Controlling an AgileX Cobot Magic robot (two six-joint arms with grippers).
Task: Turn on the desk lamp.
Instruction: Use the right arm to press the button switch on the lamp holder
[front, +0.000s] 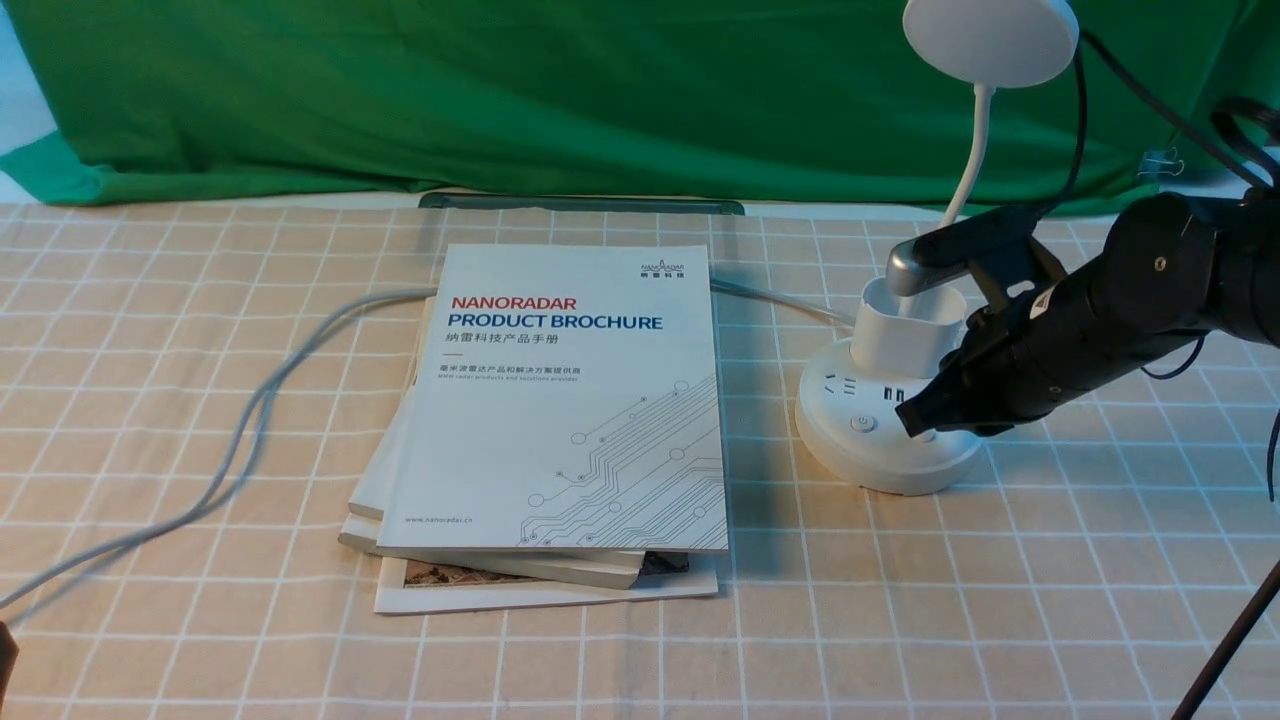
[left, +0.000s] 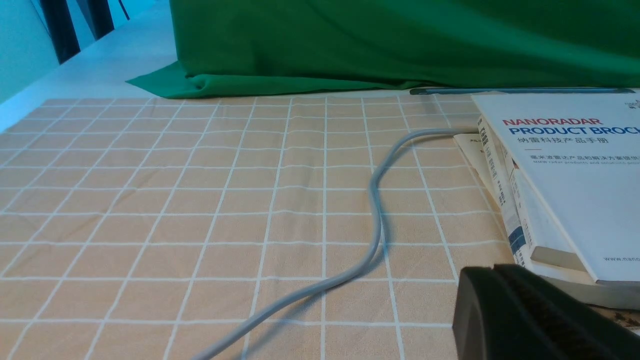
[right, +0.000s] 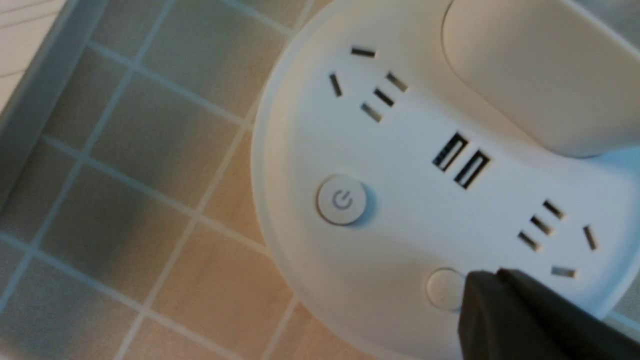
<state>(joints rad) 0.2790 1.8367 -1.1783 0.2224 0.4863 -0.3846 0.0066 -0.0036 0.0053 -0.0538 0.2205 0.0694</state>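
The desk lamp (front: 885, 445) stands on the right side of the table, its round white base on the checked tablecloth (front: 1000, 600). A cup-shaped holder (front: 905, 335) rises from the back of the base, and a thin gooseneck (front: 965, 160) curves up to the disc head (front: 990, 40) at the top of the front view. The right wrist view shows the top of the base close up: a power button (right: 341, 200) with a power symbol, two USB ports (right: 460, 160) beside it, socket slots on either side, and a second, plain round button (right: 442, 289) near the rim.

The right gripper (right: 492, 280) reaches in from the right with its fingers pressed together and holding nothing. Its dark tip lies at the edge of the plain button; whether it presses down cannot be told.

Left of the lamp lies a stack of brochures (front: 570, 400), the top one reading "NANORADAR PRODUCT BROCHURE". A grey cable (front: 250, 420) runs from behind the stack across the cloth toward the near left corner. The left gripper (left: 492, 280) is held well above the table, to the left of the stack, fingers closed together on nothing. A green cloth (front: 500, 90) hangs behind the table
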